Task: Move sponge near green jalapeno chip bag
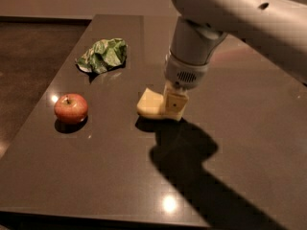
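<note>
A dark, polished table [96,176] with a glossy, stone-like top carries small bright reflections of lights and a heavy shadow cast by the arm. The sponge [149,103], a pale yellow soft block with a curved, wavy edge, is at the middle of the table. The smooth, rounded light-grey arm [230,13] comes down from the upper right, narrows to a cylindrical wrist with a small vented patch, and ends in the cream-coloured gripper [173,107], which is set low at the right end of the sponge and touches or overlaps it there. Whether the gripper is clamped on the sponge or loose around it cannot be told. The green jalapeno chip bag [103,55], crumpled shiny green foil with white patches, lies well apart toward the far left of the table. A round, glossy red apple [71,108] sits at the left, nearer the front edge, apart from both.
</note>
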{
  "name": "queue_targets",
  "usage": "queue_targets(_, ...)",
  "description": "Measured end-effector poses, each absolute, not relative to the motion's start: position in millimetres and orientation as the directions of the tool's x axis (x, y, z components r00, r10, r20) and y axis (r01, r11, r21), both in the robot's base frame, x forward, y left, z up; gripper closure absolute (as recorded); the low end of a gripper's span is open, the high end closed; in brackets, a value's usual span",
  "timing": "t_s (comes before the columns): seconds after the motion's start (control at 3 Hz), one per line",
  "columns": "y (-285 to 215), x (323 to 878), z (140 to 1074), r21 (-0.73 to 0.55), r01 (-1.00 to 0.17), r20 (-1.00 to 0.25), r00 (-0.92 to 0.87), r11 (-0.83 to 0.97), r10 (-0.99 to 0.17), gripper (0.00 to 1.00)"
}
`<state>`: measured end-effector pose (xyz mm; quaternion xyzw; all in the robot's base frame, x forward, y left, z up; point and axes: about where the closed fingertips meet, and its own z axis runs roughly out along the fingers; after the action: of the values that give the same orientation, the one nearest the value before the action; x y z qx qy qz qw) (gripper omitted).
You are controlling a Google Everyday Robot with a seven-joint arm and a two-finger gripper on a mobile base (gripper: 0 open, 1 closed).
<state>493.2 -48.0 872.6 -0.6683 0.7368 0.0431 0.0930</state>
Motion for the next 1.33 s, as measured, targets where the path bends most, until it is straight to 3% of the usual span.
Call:
queue_targets(0.67,-36.8,553.8,909.7,-0.09,-0.967,-0.271,-0.205,0.237,-0.94,1.0)
queue_targets(1.33,-37.7,625.4,915.2,-0.167,-0.928,-0.272,-0.283,0.334,-0.92,1.0)
